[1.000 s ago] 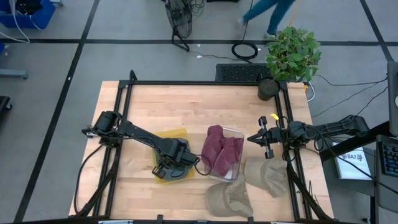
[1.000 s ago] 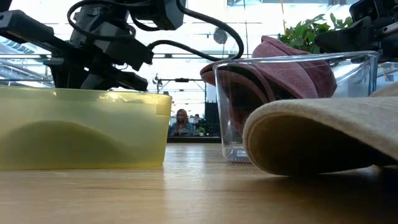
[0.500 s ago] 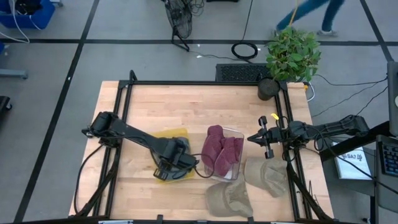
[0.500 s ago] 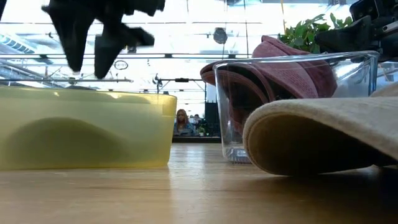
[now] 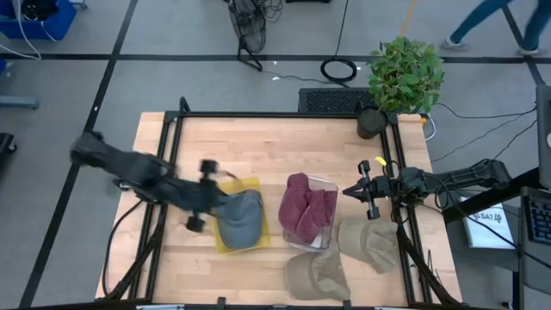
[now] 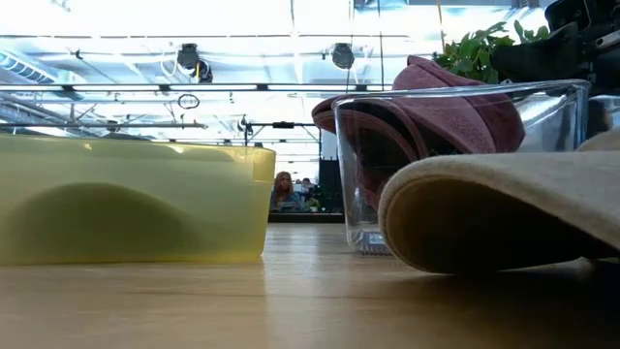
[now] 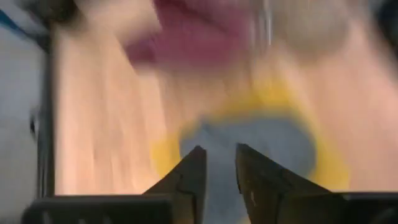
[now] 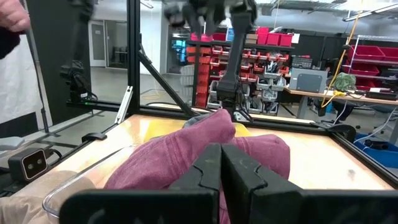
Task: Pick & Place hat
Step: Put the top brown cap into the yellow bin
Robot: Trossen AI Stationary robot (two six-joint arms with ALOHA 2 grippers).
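Grey fabric hat (image 5: 240,217) lies in the shallow yellow plastic tub (image 5: 250,186), evidently its drop spot, the empty left gripper (image 7: 216,169) beside it with fingers slightly parted, while the right gripper (image 5: 368,190) waits closed near the clear bin of maroon hats (image 5: 307,212).

Yellow bin (image 6: 131,199), maroon hats (image 6: 441,121), perhaps beige hat (image 6: 504,208)

Soft cloth hat (image 5: 240,217), translucent plastic bin (image 6: 136,199), wood table (image 5: 258,146).
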